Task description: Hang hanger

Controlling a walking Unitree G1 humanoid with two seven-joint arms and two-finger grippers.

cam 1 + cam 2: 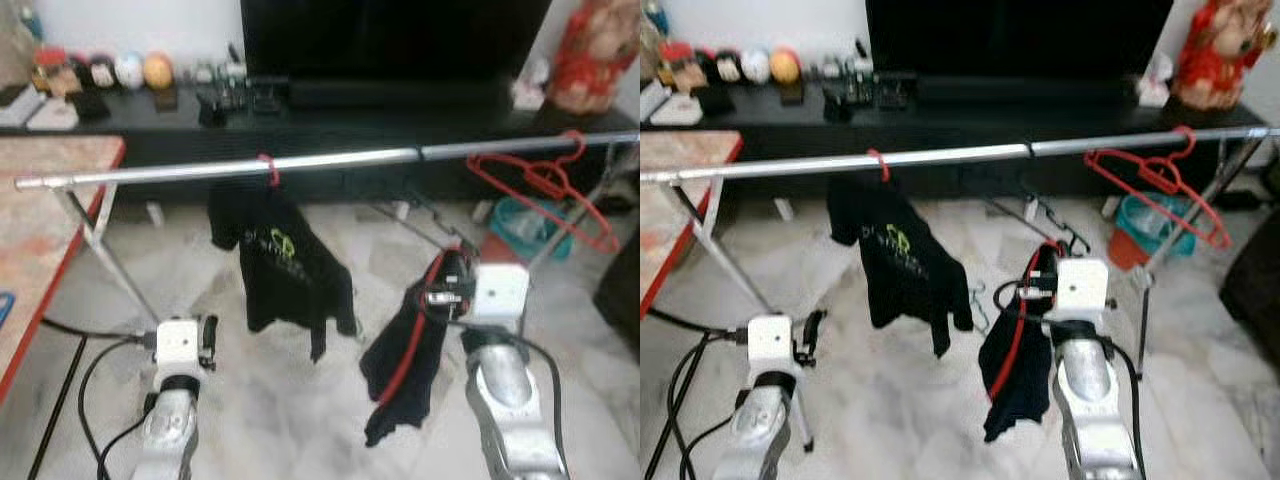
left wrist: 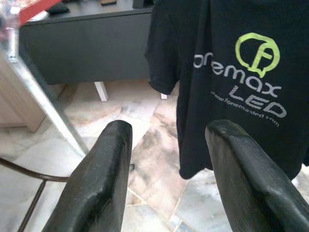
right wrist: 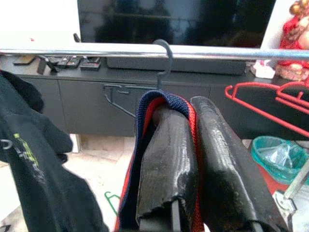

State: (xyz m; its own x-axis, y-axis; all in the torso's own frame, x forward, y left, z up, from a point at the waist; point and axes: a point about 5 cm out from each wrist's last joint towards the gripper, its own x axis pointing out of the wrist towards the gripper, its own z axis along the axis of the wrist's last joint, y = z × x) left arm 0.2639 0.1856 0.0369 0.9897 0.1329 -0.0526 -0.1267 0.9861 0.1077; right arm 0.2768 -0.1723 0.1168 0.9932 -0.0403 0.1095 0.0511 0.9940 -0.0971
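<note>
Over a marble-tiled floor [image 1: 280, 390], before the black TV console [image 1: 330, 120], my right gripper [image 3: 193, 145] has its jaws clamped on a red-trimmed dark garment below the steel rail [image 1: 300, 162], while my left gripper [image 2: 169, 159] idles, jaws apart.

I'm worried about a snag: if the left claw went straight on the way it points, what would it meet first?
Probably the black T-shirt hanging from the rail. In the left wrist view the open left claw points at the shirt's lower edge and the floor past it, so it may only brush the hem; depth is unclear.
</note>
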